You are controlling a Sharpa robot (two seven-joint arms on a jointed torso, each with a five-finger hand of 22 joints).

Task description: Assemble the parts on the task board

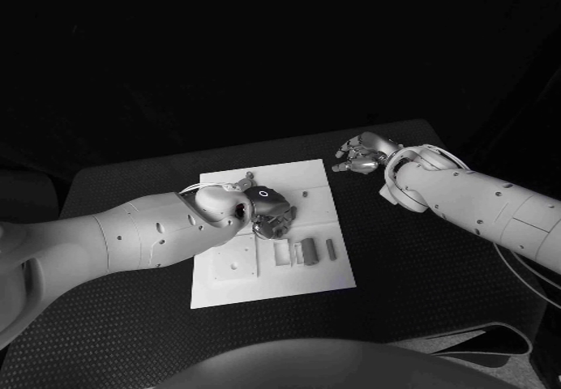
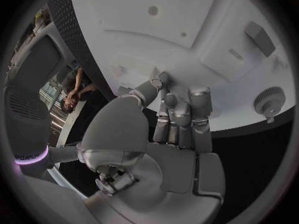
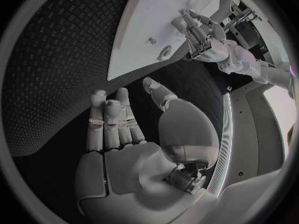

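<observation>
The white task board (image 1: 306, 180) lies in the middle of the black table. My left hand (image 1: 271, 212) hovers over the board's middle, fingers pointing down at it. In the left wrist view its thumb tip meets the index fingertip, and nothing shows between them. Two grey parts (image 1: 309, 251) lie beside white frames on the board just near of that hand. A grey block (image 2: 259, 37) and a round toothed part (image 2: 269, 101) sit on the board past the fingertips. My right hand (image 1: 366, 152) hangs over bare table off the board's far right corner, fingers (image 3: 112, 122) spread and empty.
A raised white plate with holes (image 1: 234, 263) occupies the board's near left part. A small peg (image 1: 306, 193) stands near the board's far right. The right wrist view shows the board's edge (image 3: 134, 50) and my left hand (image 3: 202, 35) beyond it. Black textured table (image 1: 421, 267) surrounds the board.
</observation>
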